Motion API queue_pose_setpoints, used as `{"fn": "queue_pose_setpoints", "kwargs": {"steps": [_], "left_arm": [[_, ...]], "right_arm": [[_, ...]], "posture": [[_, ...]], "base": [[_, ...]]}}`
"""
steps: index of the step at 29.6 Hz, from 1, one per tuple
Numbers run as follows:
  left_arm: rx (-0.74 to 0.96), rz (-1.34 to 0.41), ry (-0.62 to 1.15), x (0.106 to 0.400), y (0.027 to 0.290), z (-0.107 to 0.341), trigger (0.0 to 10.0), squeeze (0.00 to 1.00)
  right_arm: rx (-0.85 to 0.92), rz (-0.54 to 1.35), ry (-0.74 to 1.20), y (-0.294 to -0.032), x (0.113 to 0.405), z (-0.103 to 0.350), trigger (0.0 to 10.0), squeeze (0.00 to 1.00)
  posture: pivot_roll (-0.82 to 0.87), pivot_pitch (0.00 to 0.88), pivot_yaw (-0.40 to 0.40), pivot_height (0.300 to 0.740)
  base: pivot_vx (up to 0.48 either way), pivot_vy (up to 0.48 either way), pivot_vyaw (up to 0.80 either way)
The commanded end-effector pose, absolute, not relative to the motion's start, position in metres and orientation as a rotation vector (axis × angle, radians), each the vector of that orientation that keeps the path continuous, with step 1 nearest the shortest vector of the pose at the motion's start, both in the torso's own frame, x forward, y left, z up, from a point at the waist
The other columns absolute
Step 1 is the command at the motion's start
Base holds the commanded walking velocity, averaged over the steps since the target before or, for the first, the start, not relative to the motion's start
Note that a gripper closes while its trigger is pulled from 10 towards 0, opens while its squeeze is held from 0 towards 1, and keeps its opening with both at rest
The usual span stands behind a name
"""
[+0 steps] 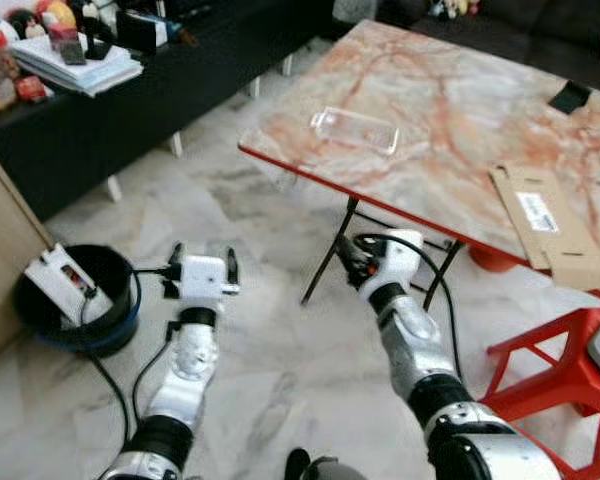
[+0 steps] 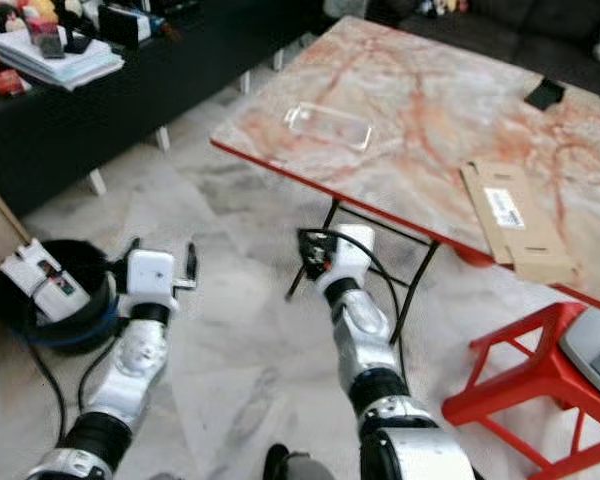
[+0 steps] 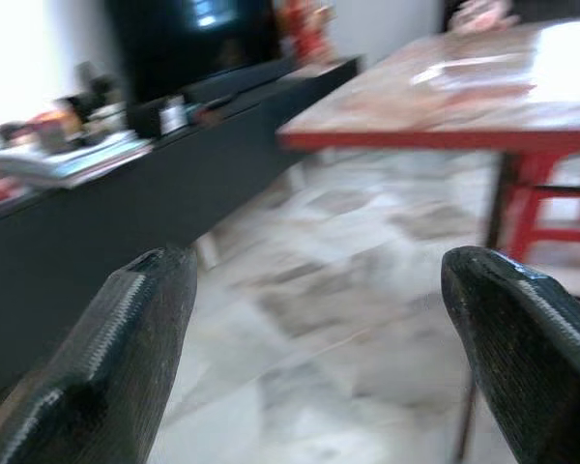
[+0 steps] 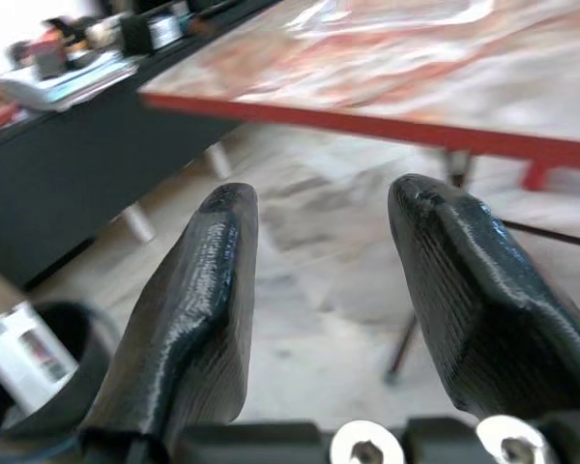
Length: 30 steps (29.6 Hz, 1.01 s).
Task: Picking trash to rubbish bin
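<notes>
Table [image 1: 450,110] far right. On it: plastic container [image 1: 355,129] near its left edge, cardboard piece [image 1: 553,225] on its near right part, small dark item [image 1: 569,96] far right. Stool [image 1: 555,370] near right, just beside table. Bin [image 1: 75,300] on floor, near left, w/ a box [image 1: 65,283] lying in it. Long low cabinet [image 1: 140,100] far left, behind bin; stack of papers [image 1: 75,62] on top. Left gripper [image 1: 202,268] just right of bin; right gripper [image 1: 352,258] in front of table's near edge, above table-top height.
</notes>
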<state>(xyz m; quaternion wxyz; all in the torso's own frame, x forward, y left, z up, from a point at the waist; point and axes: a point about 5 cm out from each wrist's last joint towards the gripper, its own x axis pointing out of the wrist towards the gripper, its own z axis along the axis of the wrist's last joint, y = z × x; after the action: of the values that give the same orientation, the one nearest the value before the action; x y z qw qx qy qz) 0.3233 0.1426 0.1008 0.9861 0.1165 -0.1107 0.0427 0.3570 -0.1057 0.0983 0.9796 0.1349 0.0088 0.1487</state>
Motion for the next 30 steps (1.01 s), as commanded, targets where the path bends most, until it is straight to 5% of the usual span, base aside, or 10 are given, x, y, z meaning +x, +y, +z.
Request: {"fn": "queue_pose_setpoints", "kwargs": {"steps": [1,22,30], "left_arm": [[0.225,0.078,-0.206,0.3217,0.1417,0.0965,10.0,0.0],[0.228,0.05,-0.2,0.323,0.1425,0.0984,10.0,0.0],[0.18,0.04,-0.171,0.3253,0.1384,0.0973,10.0,0.0]], "right_arm": [[0.271,0.293,0.016,-0.1064,0.357,0.0988,10.0,0.0],[0.277,0.262,0.02,-0.1072,0.3562,0.0968,10.0,0.0],[0.292,0.248,0.016,-0.1083,0.3564,0.0971,10.0,0.0]], "posture": [[0.08,0.141,-0.127,0.74],[0.09,0.176,-0.119,0.74],[0.09,0.181,-0.116,0.74]], "base": [[0.0,0.0,-0.8],[0.0,0.0,-0.8],[0.0,0.0,0.0]]}}
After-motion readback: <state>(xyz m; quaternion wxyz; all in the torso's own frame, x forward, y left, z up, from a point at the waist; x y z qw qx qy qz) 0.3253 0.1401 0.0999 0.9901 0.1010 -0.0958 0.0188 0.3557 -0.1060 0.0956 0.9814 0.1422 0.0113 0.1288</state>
